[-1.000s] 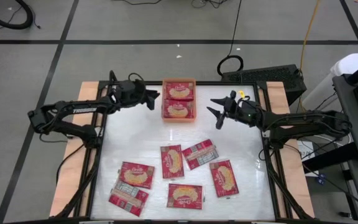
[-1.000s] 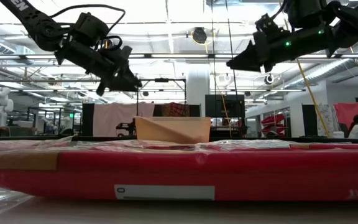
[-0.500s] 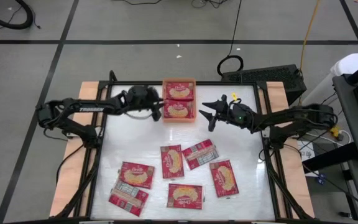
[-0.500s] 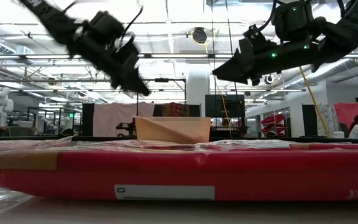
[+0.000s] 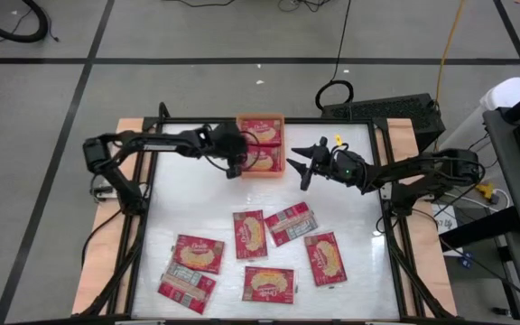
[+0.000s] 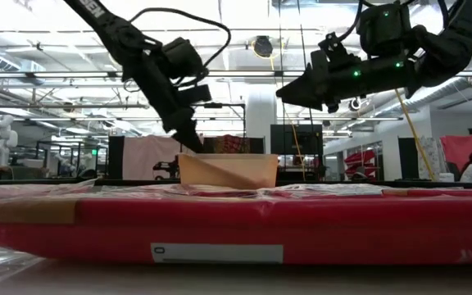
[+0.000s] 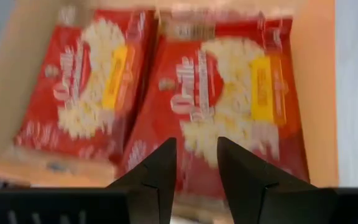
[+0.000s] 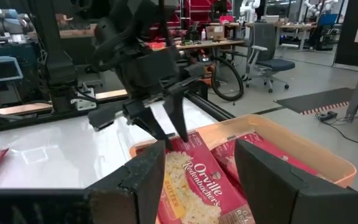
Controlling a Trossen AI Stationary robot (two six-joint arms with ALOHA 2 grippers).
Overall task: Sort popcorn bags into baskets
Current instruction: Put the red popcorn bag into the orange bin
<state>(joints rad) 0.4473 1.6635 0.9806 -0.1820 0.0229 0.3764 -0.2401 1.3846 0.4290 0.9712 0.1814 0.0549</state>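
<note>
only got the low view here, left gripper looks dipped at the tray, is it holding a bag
Observer: No. In its wrist view the left gripper is open and empty, right over the nearer bag in the tray.
Operator: how many bags in the tray
Observer: Two, side by side in the orange tray.
Operator: how many left on the table
Observer: Six loose bags, all toward the near end.
Operator: right gripper
Observer: The right gripper hangs open beside the tray.

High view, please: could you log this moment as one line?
left gripper: open, over orange tray | right gripper: open, beside tray | popcorn bags: six on table
</note>
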